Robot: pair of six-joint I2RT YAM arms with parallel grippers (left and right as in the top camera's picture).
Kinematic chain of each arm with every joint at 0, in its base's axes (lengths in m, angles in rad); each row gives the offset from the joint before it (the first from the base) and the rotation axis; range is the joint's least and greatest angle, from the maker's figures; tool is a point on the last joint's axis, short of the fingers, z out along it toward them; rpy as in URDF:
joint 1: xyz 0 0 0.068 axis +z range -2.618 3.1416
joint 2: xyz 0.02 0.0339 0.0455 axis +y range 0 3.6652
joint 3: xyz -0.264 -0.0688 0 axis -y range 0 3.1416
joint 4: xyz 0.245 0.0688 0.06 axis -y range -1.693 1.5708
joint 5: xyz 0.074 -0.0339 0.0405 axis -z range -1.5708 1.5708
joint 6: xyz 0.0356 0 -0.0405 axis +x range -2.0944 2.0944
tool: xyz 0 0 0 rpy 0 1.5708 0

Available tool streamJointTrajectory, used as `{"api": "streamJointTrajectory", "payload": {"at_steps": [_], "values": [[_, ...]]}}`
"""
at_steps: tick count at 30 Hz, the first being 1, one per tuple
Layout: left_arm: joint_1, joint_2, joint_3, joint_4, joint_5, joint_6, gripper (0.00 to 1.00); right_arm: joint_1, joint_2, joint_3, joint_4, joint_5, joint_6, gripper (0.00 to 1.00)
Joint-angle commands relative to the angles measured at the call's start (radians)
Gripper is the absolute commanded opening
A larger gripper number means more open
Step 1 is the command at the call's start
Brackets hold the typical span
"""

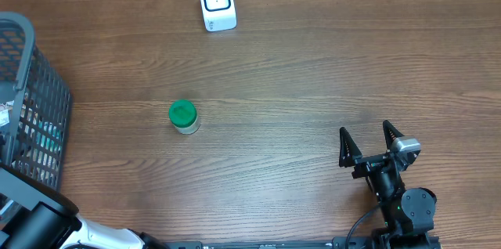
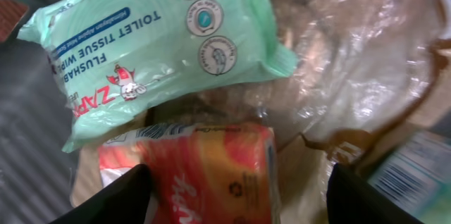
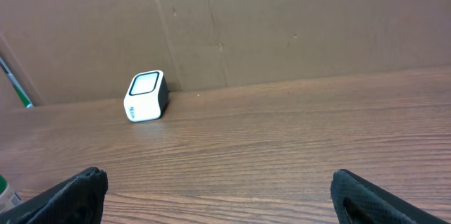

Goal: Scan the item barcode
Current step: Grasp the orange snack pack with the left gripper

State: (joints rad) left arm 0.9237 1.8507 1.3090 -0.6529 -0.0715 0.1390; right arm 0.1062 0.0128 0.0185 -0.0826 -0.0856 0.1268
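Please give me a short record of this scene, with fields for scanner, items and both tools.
scanner: small white box-shaped barcode scanner, at far edge of brown wooden table
loose item: small jar with round green lid, upright on table
basket: grey mesh basket, left side
left tool: open, above orange-red soft packet, next to mint-green wipes pack
right tool: open, empty, near side

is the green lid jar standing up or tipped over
Upright: the jar shows its round green lid facing up on the table.
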Motion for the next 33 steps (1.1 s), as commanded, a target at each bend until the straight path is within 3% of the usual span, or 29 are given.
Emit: {"api": "streamJointTrajectory", "payload": {"at_steps": [1,5,7,14,20,33], "values": [[0.006,0.054,-0.012,-0.007,0.001,0.018,0.51,0.005,-0.01,-0.01,0.005,0.01,-0.001,1.0],[0.006,0.055,-0.009,0.0,0.001,0.018,0.14,0.005,-0.01,-0.01,0.005,0.01,-0.001,1.0],[0.006,0.054,-0.008,-0.002,0.001,0.017,0.04,0.005,-0.01,-0.01,0.005,0.01,-0.001,1.0],[0.005,0.051,0.066,-0.107,0.001,-0.021,0.04,0.005,-0.01,-0.01,0.005,0.01,-0.001,1.0],[0.005,0.051,0.231,-0.269,0.013,-0.1,0.04,0.005,-0.01,-0.01,0.005,0.01,-0.001,1.0],[-0.014,0.046,0.644,-0.572,0.259,-0.214,0.04,0.005,-0.01,-0.01,0.005,0.01,-0.001,1.0]]}}
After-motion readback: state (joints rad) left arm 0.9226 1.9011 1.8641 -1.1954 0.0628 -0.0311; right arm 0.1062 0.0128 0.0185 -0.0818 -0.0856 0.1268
